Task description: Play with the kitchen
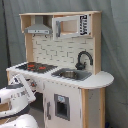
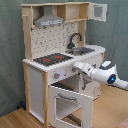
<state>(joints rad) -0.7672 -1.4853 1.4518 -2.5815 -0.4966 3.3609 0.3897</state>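
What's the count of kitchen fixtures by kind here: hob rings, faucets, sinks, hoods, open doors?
Red hob rings: 2
Black faucet: 1
Sink: 1
Grey hood: 1
Open doors: 2, the oven door and the upper cabinet door
Total: 7

In the second exterior view, the arm (image 2: 102, 73) stands at three o'clock of the kitchen (image 2: 60, 65); hob (image 2: 52, 59) at nine o'clock of the sink (image 2: 84, 51), hood (image 2: 49, 20) above.
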